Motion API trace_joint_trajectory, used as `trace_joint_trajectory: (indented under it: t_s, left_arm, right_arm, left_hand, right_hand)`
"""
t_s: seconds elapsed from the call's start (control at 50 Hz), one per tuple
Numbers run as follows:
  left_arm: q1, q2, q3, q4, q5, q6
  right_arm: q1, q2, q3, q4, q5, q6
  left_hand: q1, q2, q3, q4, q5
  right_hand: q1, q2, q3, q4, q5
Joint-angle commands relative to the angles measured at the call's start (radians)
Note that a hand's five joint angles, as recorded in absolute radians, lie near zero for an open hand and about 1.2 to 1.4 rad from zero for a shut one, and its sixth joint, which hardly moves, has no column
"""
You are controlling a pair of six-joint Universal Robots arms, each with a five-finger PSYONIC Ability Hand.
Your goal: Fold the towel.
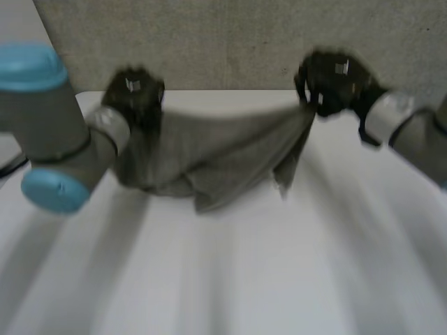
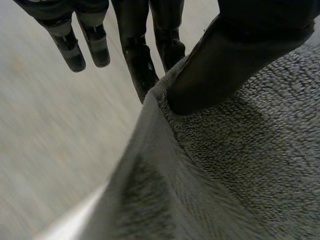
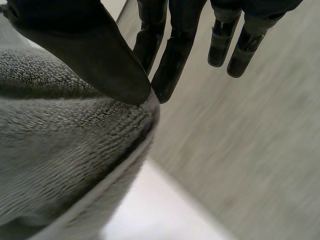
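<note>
Across the upper middle of the head view, the towel [image 1: 209, 157] hangs between both hands.
At upper left the left hand [image 1: 133, 91] pinches one top corner between thumb and fingers; at upper right the right hand [image 1: 332, 80] does the same. I think it is better to hold the top edge tight and level, so the fold lands straight.

You can read no text, number or brand here: a small white tag [image 1: 133, 84] sits on the left hand [image 1: 143, 105] and a second tag [image 1: 341, 68] on the right hand [image 1: 328, 87], both too small to read, and the towel [image 1: 209, 150] shows only plain grey loops
</note>
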Motion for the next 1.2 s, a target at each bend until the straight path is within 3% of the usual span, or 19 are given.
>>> trace_joint_trajectory:
  t_s: [0.02, 0.12, 0.16, 0.24, 0.28, 0.34, 0.44, 0.56, 0.6, 0.76, 0.96, 1.02, 1.2]
  left_arm:
    - [0.01, 0.049, 0.243, 0.066, -0.012, -0.004]
    - [0.015, 0.236, 0.093, 0.209, -0.023, -0.002]
    - [0.024, 0.323, -0.086, 0.278, -0.014, 0.001]
    - [0.055, 0.361, -0.249, 0.309, 0.005, 0.002]
    - [0.081, 0.37, -0.343, 0.312, 0.02, 0.002]
    - [0.113, 0.384, -0.508, 0.313, 0.063, 0.005]
    - [0.136, 0.427, -0.756, 0.315, 0.187, 0.024]
    - [0.144, 0.442, -0.849, 0.305, 0.213, 0.045]
    - [0.144, 0.468, -0.887, 0.281, 0.215, 0.064]
    - [0.133, 0.522, -0.916, 0.224, 0.219, 0.094]
    - [0.153, 0.531, -0.912, 0.223, 0.202, 0.095]
    - [0.179, 0.497, -0.91, 0.22, 0.202, 0.099]
    - [0.227, 0.44, -0.92, 0.167, 0.215, 0.09]
  right_arm:
    - [0.029, 0.011, -0.331, -0.095, 0.114, 0.035]
    - [0.031, -0.125, -0.222, -0.217, 0.111, 0.136]
    - [0.026, -0.168, -0.073, -0.219, 0.047, 0.16]
    - [0.023, -0.219, 0.091, -0.202, -0.01, 0.147]
    - [0.023, -0.257, 0.259, -0.161, -0.055, 0.102]
    - [0.022, -0.268, 0.339, -0.142, -0.07, 0.059]
    - [0.017, -0.265, 0.589, -0.13, -0.072, -0.164]
    - [-0.024, -0.234, 0.637, -0.128, -0.061, -0.24]
    - [-0.035, -0.193, 0.629, -0.128, -0.054, -0.222]
    - [-0.029, -0.164, 0.597, -0.128, -0.011, -0.153]
    - [-0.002, -0.15, 0.589, -0.128, 0.009, -0.111]
    - [-0.005, -0.148, 0.594, -0.13, 0.011, -0.11]
    - [0.003, -0.113, 0.522, -0.133, 0.038, -0.081]
  left_hand:
    - [0.101, 0.072, -0.052, -0.059, 0.061]
    - [0.101, 0.072, -0.052, -0.059, 0.061]
    - [0.101, 0.072, -0.052, -0.059, 0.061]
    - [0.101, 0.072, -0.052, -0.059, 0.061]
    - [0.101, 0.072, -0.052, -0.059, 0.061]
    - [0.101, 0.072, -0.052, -0.059, 0.061]
    - [0.101, 0.072, -0.052, -0.059, 0.061]
    - [0.101, 0.072, -0.052, -0.059, 0.061]
    - [0.101, 0.072, -0.052, -0.059, 0.061]
    - [0.101, 0.072, -0.052, -0.059, 0.061]
    - [0.101, 0.072, -0.052, -0.059, 0.061]
    - [-0.032, -0.062, -0.052, -0.059, -0.073]
    - [-0.157, -0.186, -0.052, -0.059, -0.197]
  right_hand:
    - [0.06, 0.077, -0.044, -0.076, 0.058]
    - [0.06, 0.077, -0.044, -0.076, 0.058]
    - [0.06, 0.077, -0.044, -0.076, 0.058]
    - [0.06, 0.077, -0.044, -0.076, 0.058]
    - [0.06, 0.077, -0.044, -0.076, 0.058]
    - [0.06, 0.077, -0.044, -0.076, 0.058]
    - [0.06, 0.077, -0.044, -0.076, 0.058]
    - [0.06, 0.077, -0.044, -0.076, 0.058]
    - [-0.594, -0.577, -0.044, -0.076, -0.596]
    - [-0.978, -0.961, -0.044, -0.076, -0.98]
    - [-1.043, -1.025, -0.044, -0.076, -1.045]
    - [-1.046, -1.028, -0.044, -0.076, -1.048]
    - [-1.031, -1.014, -0.044, -0.076, -1.033]
